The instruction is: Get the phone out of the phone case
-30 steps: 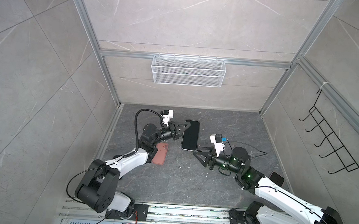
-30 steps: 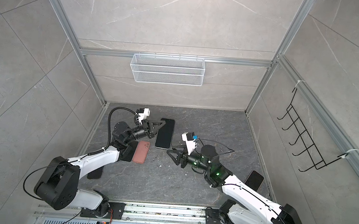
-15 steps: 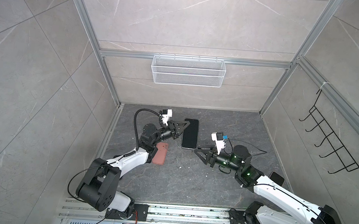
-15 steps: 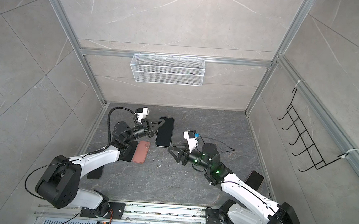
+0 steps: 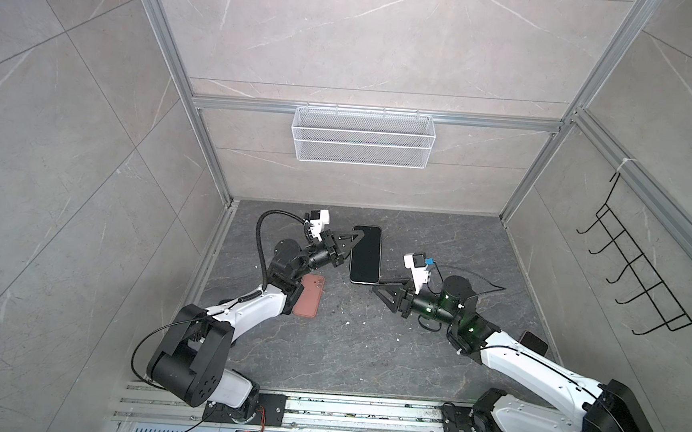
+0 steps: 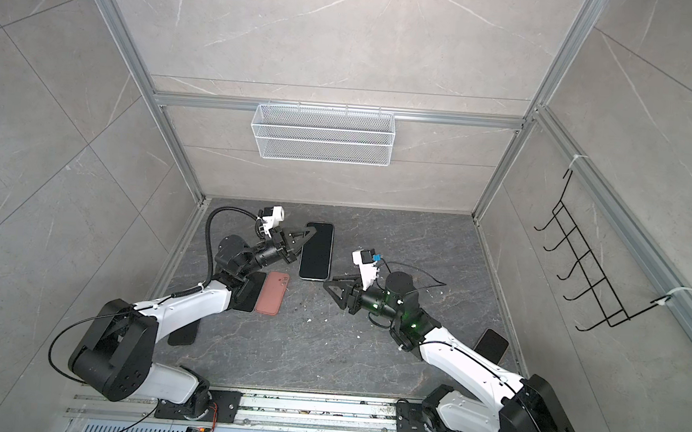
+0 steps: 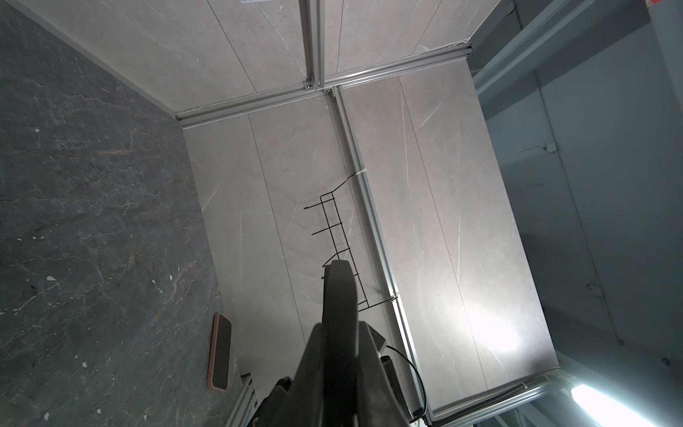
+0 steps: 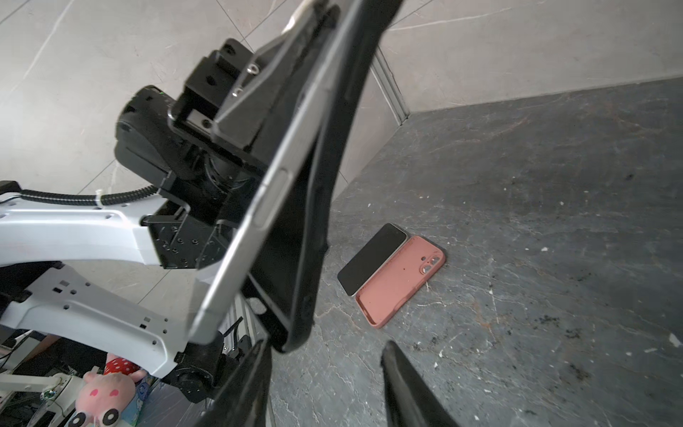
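Black and partly peeled, the phone case [image 8: 334, 155] gapes away from the silver edge of the phone [image 8: 258, 210], which hangs tilted above the far middle of the table [image 5: 326, 349]. The left claw [image 5: 356, 237] is clenched on the phone at its far left corner. The right claw [image 8: 327, 347] is released, jaws apart just below the case's loose near corner and gripping nothing. The step in hand looks like the peel itself. The right claw probably needs to close on that lifted lip and pull toward the near right while the left holds firm. A pink case [image 8: 401, 281] and a bare phone [image 8: 371, 258] lie touching on the left, and the near middle lies open for the pull.
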You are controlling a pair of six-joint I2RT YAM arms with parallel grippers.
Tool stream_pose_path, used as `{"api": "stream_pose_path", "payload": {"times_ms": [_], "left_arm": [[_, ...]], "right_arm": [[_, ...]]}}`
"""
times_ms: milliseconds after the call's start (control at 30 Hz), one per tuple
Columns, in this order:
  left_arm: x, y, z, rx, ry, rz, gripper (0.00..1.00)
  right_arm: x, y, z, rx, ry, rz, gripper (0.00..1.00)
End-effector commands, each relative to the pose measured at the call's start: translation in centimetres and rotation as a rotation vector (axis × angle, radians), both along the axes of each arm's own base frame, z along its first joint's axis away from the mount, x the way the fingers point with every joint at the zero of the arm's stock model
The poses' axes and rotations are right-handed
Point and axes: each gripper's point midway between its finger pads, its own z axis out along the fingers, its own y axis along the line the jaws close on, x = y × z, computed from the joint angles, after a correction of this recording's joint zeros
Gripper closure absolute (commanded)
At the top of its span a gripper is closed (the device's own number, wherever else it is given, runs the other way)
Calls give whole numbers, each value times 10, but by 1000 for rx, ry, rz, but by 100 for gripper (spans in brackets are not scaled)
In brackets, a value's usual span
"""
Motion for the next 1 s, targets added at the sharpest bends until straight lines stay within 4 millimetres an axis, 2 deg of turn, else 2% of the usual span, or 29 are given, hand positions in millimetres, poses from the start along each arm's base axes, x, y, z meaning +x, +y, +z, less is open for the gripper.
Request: {"api": "stream_pose_path", "payload": {"times_ms": [0, 167, 333, 567, 733, 867, 967], "left_arm": [[-22, 1, 44, -115, -92, -44, 100], [-24, -1, 41, -94, -89, -44, 100], [-22, -3, 28, -69, -73, -47, 100], [-25, -15, 12, -53, -68, -81, 100], [-26, -23, 0, -38, -59, -93, 100], [-23, -30, -13, -21, -58, -95, 100], [-18, -32, -32, 10, -38, -81, 100]], "right_arm": [[12, -7, -14, -21, 21, -71, 51], [13, -9, -6, 19, 10, -79, 51], [7, -12, 9, 51, -8, -68, 50], [8, -7, 15, 80, 39, -40, 52], [8, -3, 13, 91, 79, -22, 63], [4, -2, 11, 100, 135, -2, 80], [1, -7, 1, 74, 199, -26, 91]]}}
